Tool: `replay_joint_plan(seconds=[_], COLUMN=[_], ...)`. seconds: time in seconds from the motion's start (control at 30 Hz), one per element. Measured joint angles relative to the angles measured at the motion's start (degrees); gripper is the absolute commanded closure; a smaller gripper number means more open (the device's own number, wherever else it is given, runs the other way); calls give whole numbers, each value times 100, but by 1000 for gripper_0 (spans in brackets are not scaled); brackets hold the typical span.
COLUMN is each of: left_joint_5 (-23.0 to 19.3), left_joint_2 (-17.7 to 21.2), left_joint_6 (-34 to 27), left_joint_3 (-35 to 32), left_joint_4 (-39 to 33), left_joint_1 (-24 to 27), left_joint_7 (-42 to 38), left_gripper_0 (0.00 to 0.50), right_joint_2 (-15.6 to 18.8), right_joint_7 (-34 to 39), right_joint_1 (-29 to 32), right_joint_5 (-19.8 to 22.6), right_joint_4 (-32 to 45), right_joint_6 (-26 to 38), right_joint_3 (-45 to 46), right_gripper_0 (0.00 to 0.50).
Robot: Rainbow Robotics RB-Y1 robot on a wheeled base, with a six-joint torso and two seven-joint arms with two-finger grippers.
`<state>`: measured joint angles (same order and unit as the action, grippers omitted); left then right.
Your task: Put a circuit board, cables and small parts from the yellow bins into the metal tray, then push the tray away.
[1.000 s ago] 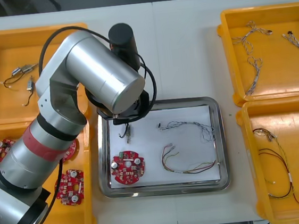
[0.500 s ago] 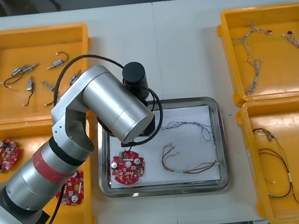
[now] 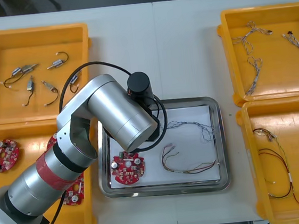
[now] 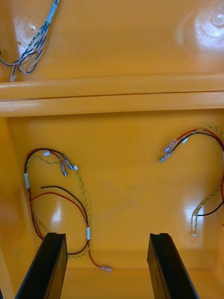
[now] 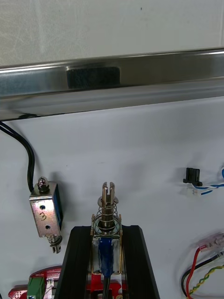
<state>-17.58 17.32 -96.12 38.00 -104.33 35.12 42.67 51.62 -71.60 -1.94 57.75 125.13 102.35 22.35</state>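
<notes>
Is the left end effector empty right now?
No, the left end effector is shut on a small metal part, over the white inside of the metal tray.

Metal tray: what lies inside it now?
Circuit board, blue and white cable, red and yellow cable, a loose small metal part; left gripper holds a second part. The left arm hides some tray floor. Right gripper hangs over a bin.

Ahead of the left gripper (image 5: 106, 232), closed on its held small metal part (image 5: 106, 205), bare white floor runs clear to the metal tray's rim (image 5: 140, 77) — the one wall in the way. A loose small metal part (image 5: 45, 215) lies just beside one finger; the blue and white cable (image 5: 192, 176) ends farther off past the other. The circuit board (image 5: 50, 274) crowds the fingers' base.
</notes>
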Motion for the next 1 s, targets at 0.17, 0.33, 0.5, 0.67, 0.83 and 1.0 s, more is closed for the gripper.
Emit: replay_joint_plan(seconds=[0.17, 0.33, 0.5, 0.67, 0.83, 1.0], left_joint_5=[1, 1, 1, 6, -12, -422], left_joint_2=[0, 0, 1, 14, 89, 263], left_joint_6=[9, 74, 90, 91, 64, -317], left_joint_3=[3, 3, 5, 5, -8, -336], left_joint_4=[0, 0, 0, 0, -56, -279], left_joint_1=[0, -1, -1, -1, 4, 48], left_joint_7=[-52, -75, -75, -76, -76, -77], left_gripper_0=[206, 0, 0, 0, 0, 0], right_joint_2=[35, 162, 213, 213, 213, 213], right_joint_7=[-21, -32, -34, -42, -82, -423], right_joint_1=[117, 329, 416, 418, 418, 419], right_joint_5=[23, 66, 92, 124, 133, 143], right_joint_4=[1, 13, 20, 26, 30, 37], right_joint_6=[-205, -382, -423, -425, -426, -427], right_joint_3=[0, 0, 0, 0, 0, 0], right_gripper_0=[0, 0, 0, 0, 0, 0])
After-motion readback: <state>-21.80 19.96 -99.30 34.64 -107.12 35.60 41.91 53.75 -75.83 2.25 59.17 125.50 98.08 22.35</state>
